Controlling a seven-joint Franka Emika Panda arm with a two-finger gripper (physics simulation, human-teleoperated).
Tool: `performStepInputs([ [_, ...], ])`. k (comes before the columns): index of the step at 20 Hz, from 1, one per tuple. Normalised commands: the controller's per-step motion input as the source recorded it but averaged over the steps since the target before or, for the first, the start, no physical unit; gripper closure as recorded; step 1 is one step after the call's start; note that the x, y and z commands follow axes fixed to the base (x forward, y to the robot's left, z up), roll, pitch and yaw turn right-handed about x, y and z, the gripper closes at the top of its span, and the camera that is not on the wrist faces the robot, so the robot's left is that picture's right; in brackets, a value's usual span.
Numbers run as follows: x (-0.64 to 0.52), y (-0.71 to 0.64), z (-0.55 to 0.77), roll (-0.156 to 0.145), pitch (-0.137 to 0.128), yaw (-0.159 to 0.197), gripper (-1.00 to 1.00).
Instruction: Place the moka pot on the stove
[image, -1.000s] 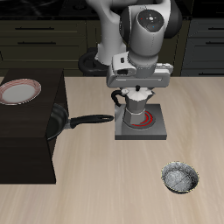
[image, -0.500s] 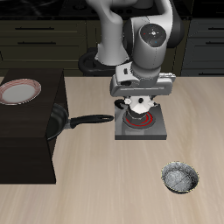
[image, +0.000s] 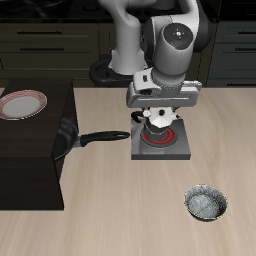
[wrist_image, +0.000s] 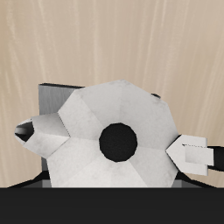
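The silver faceted moka pot (image: 156, 126) is tilted toward the camera over the red spiral burner of the flat grey stove (image: 178, 152) in the exterior view. My gripper (image: 160, 115) is straight above the pot, its fingers down around the pot's top and closed on it. In the wrist view the pot's lid (wrist_image: 96, 114) fills most of the frame, with the spout and handle pointing to opposite sides and a corner of the stove (wrist_image: 52, 91) behind it. My fingertips are hidden there.
A black frying pan (image: 68, 140) lies beside the stove, its handle (image: 106, 137) pointing at the slab. A dark cabinet (image: 30, 160) carries a red-rimmed plate (image: 22, 104). A shallow metal bowl (image: 206, 204) sits nearer the table's front edge.
My gripper has come down with the moka pot, from just above the burner onto the stove. Over the last half second almost nothing moved.
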Motion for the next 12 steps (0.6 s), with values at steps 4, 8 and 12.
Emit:
performStepInputs([
  [4,-0.05,0.05,0.16,0.001,-0.03,0.001,-1.0],
  [8,-0.08,0.04,0.08,0.009,-0.025,0.011,-1.0],
  [12,-0.05,-0.02,0.07,-0.001,-0.022,0.021,-1.0],
])
